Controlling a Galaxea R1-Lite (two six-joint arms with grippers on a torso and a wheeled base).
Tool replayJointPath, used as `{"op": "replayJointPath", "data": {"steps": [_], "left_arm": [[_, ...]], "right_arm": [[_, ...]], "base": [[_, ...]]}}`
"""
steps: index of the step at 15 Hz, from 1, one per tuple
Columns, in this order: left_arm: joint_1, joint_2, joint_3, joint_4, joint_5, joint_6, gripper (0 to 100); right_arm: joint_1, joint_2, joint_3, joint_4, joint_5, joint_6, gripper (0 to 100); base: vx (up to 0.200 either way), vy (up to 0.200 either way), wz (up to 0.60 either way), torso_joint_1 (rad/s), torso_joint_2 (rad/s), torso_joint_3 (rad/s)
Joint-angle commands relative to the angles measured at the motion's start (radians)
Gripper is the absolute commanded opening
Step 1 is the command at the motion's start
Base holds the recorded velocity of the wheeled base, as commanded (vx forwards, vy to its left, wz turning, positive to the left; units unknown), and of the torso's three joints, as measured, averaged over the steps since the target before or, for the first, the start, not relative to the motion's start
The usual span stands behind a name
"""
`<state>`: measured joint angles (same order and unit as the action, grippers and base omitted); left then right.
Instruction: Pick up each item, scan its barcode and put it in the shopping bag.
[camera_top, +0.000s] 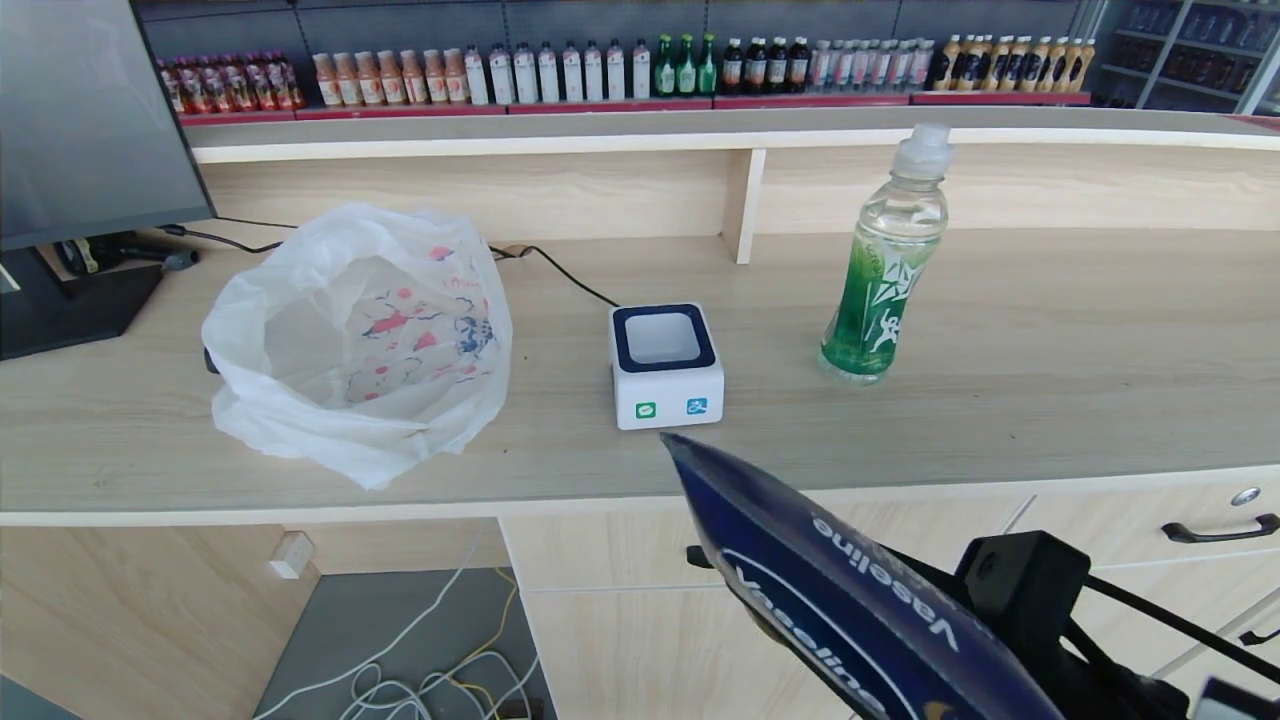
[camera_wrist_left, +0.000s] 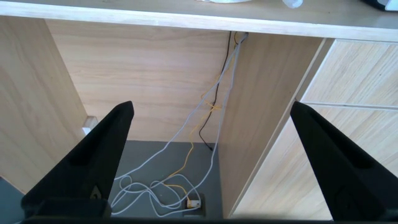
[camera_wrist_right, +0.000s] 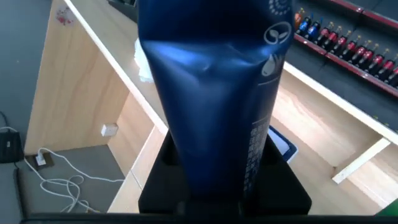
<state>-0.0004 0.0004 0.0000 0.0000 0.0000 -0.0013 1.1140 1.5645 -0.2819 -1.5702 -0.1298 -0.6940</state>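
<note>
Right now my right hand is clamped on the lower body of a blue tube, held in the air in front of the surface's near edge. The tube's flat crimped end points up toward the white scanner, close to it but not over its window. My left hand hangs about level with the surface with its fingers spread wide and nothing between them, facing the cabinet recess and its loose cables.

On the surface, the shopping bag lies open-mouthed on the scanner's left. A green-labelled bottle stands upright on its right, well apart from the bag.

I judge the tube light, soft-walled and glossy, so a hard squeeze would dent it and a loose one could let it slide. The firmer end near the cap looks the safer hold. The bottle seems stiffer but tall and tippy, so mid-body is where I would grip it.
</note>
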Motion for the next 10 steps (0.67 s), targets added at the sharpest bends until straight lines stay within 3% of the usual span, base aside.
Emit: {"op": "replayJointPath", "data": {"steps": [1, 3, 4, 5, 6, 10], "left_arm": [[0.0, 0.0, 0.0, 0.0, 0.0, 0.0, 100], [0.0, 0.0, 0.0, 0.0, 0.0, 0.0, 100], [0.0, 0.0, 0.0, 0.0, 0.0, 0.0, 100], [-0.001, 0.0, 0.0, 0.0, 0.0, 0.0, 100], [0.0, 0.0, 0.0, 0.0, 0.0, 0.0, 100], [0.0, 0.0, 0.0, 0.0, 0.0, 0.0, 100]], "right_arm": [[-0.014, -0.027, 0.012, -0.001, 0.038, -0.027, 0], [-0.01, -0.052, 0.018, -0.001, 0.154, -0.117, 0], [-0.01, -0.052, 0.018, -0.001, 0.157, -0.124, 0], [-0.01, -0.034, 0.021, -0.001, 0.202, -0.303, 0], [-0.01, -0.038, 0.029, -0.001, 0.203, -0.358, 0], [-0.007, -0.026, 0.043, -0.001, 0.294, -0.486, 0]], "base": [[0.0, 0.0, 0.0, 0.0, 0.0, 0.0], [0.0, 0.0, 0.0, 0.0, 0.0, 0.0], [0.0, 0.0, 0.0, 0.0, 0.0, 0.0], [0.0, 0.0, 0.0, 0.0, 0.0, 0.0], [0.0, 0.0, 0.0, 0.0, 0.0, 0.0], [0.0, 0.0, 0.0, 0.0, 0.0, 0.0]]}}
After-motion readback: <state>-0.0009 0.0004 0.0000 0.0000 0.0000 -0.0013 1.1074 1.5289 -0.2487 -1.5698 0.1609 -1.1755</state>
